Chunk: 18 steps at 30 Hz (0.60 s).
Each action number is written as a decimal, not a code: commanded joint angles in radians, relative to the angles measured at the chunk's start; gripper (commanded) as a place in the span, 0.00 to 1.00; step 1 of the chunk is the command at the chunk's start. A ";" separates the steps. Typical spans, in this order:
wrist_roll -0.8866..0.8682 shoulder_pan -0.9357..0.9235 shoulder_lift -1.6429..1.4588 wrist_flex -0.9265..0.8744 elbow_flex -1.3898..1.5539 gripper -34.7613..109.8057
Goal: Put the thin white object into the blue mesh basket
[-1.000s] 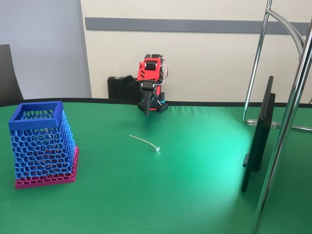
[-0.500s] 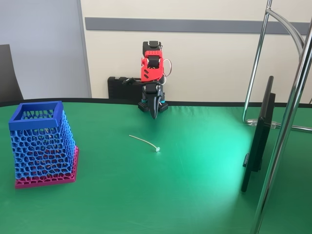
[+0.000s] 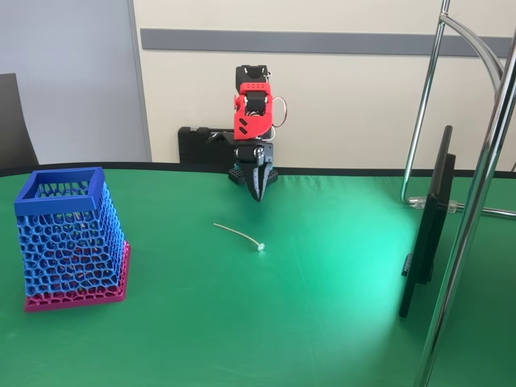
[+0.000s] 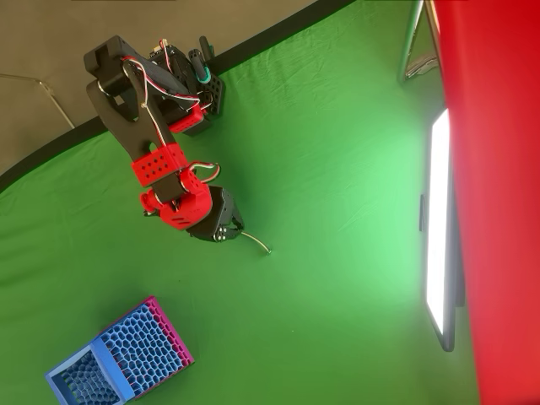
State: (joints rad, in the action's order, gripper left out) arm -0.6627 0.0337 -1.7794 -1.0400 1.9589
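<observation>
The thin white object (image 3: pixel 238 235) lies flat on the green cloth near the table's middle, its small knob at the end nearer the camera. From above, the thin white object (image 4: pixel 258 245) pokes out from under the fingertips. My gripper (image 3: pixel 258 193) hangs pointing down behind the strip, above the cloth and apart from it, with its fingers together and nothing between them. In the overhead view the gripper (image 4: pixel 223 226) sits over the strip's far end. The blue mesh basket (image 3: pixel 61 187) stands upright on its magenta base at the left, and the basket (image 4: pixel 126 359) is at the bottom left from above.
A black flat screen (image 3: pixel 427 230) stands edge-on at the right beside chrome stand poles (image 3: pixel 476 201). A black box (image 3: pixel 201 147) sits behind the arm's base. A dark chair back (image 3: pixel 12 121) is at the far left. Open green cloth lies between strip and basket.
The arm has reached farther out over the table. The gripper has swung slightly right and forward, still pointing down. The strip and the basket have not moved.
</observation>
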 commanded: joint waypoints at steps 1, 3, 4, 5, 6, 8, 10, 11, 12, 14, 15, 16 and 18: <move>-0.060 0.005 0.058 -0.037 -0.104 0.24; -0.086 0.014 0.118 -0.060 -0.155 0.24; -0.095 0.017 0.143 -0.063 -0.173 0.24; -0.103 0.021 0.164 -0.063 -0.187 0.24; -0.107 0.028 0.184 -0.063 -0.201 0.24; -0.124 0.035 0.221 -0.063 -0.225 0.24; -0.143 0.043 0.255 -0.063 -0.247 0.25; -0.152 0.048 0.272 -0.063 -0.259 0.25; -0.158 0.054 0.287 -0.063 -0.270 0.25; -0.172 0.063 0.310 -0.063 -0.287 0.27; -0.178 0.067 0.319 -0.063 -0.295 0.28; -0.187 0.071 0.327 -0.063 -0.301 0.29; -0.204 0.075 0.345 -0.063 -0.314 0.29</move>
State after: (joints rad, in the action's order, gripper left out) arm -0.8483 0.1043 -1.4358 -1.1014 1.6874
